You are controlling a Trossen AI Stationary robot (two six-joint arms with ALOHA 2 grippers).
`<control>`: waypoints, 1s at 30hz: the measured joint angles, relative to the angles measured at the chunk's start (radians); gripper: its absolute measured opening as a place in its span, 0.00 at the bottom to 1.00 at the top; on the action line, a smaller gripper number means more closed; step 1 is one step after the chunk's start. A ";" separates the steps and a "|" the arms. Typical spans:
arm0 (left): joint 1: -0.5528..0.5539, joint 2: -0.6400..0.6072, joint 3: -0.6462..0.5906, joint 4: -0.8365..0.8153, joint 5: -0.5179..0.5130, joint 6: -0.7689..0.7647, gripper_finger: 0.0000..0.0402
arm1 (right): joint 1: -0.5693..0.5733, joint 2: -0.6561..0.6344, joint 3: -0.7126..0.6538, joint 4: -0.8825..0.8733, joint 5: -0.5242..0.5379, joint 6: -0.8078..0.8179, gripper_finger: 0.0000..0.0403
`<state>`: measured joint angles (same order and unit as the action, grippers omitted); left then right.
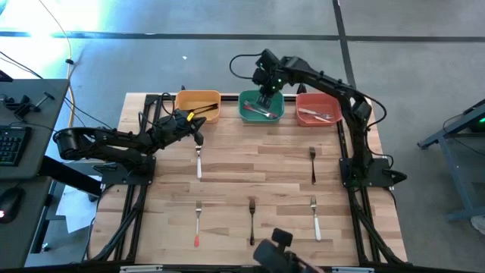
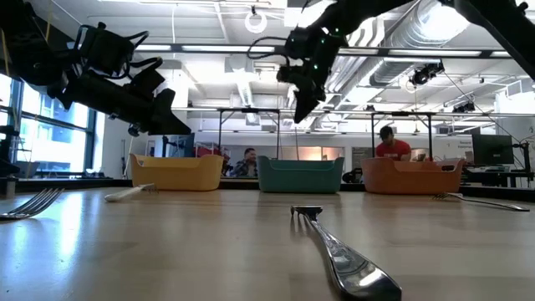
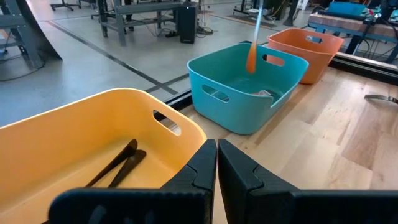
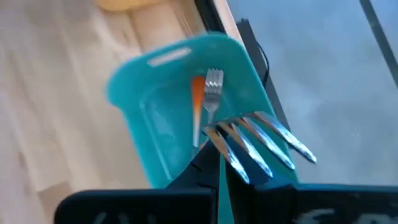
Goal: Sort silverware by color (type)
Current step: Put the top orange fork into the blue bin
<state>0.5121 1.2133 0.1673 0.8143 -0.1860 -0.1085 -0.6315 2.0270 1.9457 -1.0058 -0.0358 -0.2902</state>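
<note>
My right claw (image 1: 267, 99), pinching a silver fork with an orange handle (image 4: 261, 140), hangs over the teal plastic bin (image 1: 261, 115). My left claw (image 1: 198, 129), pressed together, waits beside the yellow plastic bin (image 1: 198, 97).

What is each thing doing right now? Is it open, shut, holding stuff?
left gripper: shut, empty, by the yellow bin
right gripper: shut on a fork, above the teal bin
fork: held, not dropped yet
yellow bin: holds black-handled pieces
teal bin: holds silverware
red bin: holds silverware
</note>
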 joint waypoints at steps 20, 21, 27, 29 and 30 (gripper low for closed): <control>-0.003 0.000 0.000 -0.002 0.029 -0.020 0.02 | -0.015 0.180 -0.003 -0.040 0.003 -0.077 0.00; -0.005 0.000 0.000 -0.002 0.030 -0.021 0.02 | -0.015 0.180 -0.003 -0.037 0.003 -0.077 0.00; -0.023 0.000 0.000 -0.018 0.031 0.001 0.02 | -0.014 0.174 0.009 -0.078 0.000 -0.060 0.00; -0.024 0.000 0.000 -0.025 0.031 0.015 0.02 | -0.011 0.174 0.009 -0.082 -0.018 -0.069 0.00; -0.024 0.000 0.000 -0.030 0.038 0.015 0.02 | -0.010 0.174 0.009 -0.082 -0.037 -0.073 0.00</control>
<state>0.4877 1.2133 0.1675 0.7843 -0.1480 -0.0935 -0.6410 2.2009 1.9543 -1.0878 -0.0725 -0.3635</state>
